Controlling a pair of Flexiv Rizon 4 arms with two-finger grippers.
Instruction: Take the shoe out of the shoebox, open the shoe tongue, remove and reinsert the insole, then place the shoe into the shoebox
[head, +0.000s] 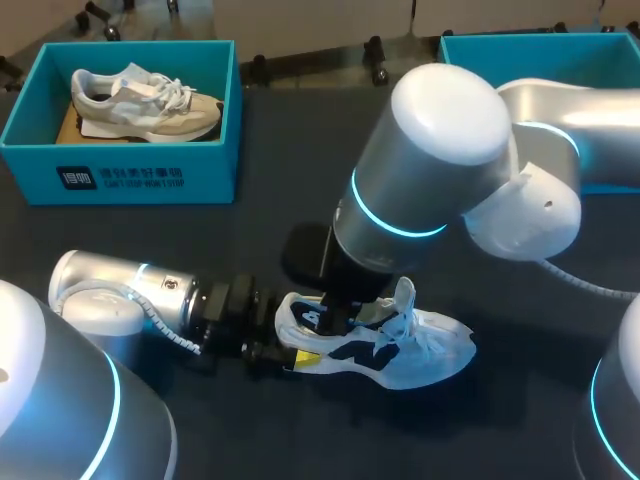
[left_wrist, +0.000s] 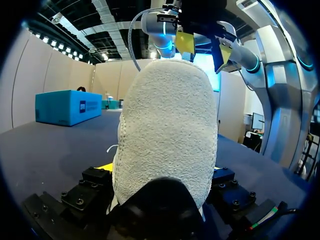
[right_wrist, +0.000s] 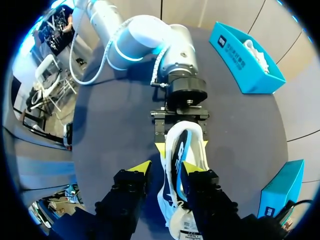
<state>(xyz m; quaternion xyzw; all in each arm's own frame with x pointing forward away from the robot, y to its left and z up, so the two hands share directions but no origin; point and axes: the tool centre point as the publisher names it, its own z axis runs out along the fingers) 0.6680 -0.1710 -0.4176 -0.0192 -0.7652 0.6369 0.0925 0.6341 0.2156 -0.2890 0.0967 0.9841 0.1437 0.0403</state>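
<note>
A white and navy shoe (head: 400, 350) stands upright on the dark table (head: 250, 230), laces loose. My left gripper (head: 290, 350) comes in low from the left and is shut on the shoe's heel (left_wrist: 165, 130), with a yellow fingertip (right_wrist: 160, 148) against each side of it. My right gripper (right_wrist: 166, 167) hangs over the shoe's opening (right_wrist: 180, 150) and stands open. One of its fingers is above the opening and the other is outside the shoe's wall. Seen from the left wrist, its yellow tips (left_wrist: 185, 42) hover just above the heel. I cannot make out the insole.
A blue shoebox (head: 120, 175) at the back left holds a beige shoe (head: 145, 100). A second blue box (head: 540, 45) stands at the back right. My right arm's bulky elbow (head: 440, 150) hangs over the table's middle.
</note>
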